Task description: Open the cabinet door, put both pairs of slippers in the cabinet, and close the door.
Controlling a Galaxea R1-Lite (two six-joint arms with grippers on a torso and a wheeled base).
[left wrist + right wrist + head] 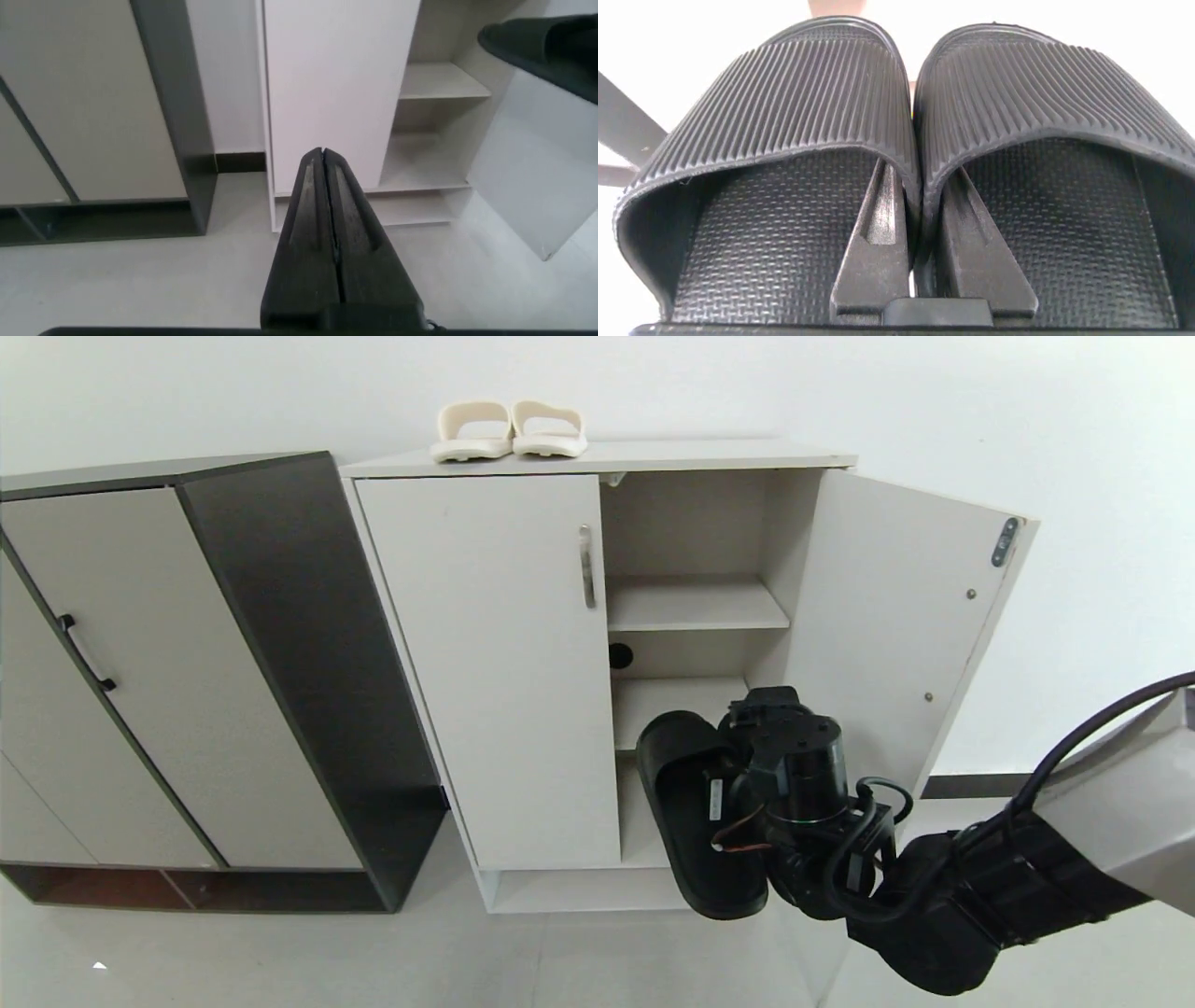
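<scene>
A pair of black slippers (695, 812) hangs in front of the white cabinet's (495, 663) open right compartment, level with the lower shelves. My right gripper (742, 770) is shut on the pair. In the right wrist view one finger (876, 229) sits inside each slipper (785, 121), pinching their inner walls together. The cabinet's right door (896, 616) is swung wide open and its left door stays closed. A pair of beige slippers (509, 429) rests on the cabinet top. My left gripper (323, 154) is shut with nothing in it, low and back from the cabinet (336, 84); the black slippers (547, 42) show beyond it.
Inside the open side are an upper shelf (695, 607), a middle shelf (667, 700) and a bottom space. A dark-framed grey cabinet (187, 663) stands close on the left. Bare floor (373, 961) lies in front, and a white wall behind.
</scene>
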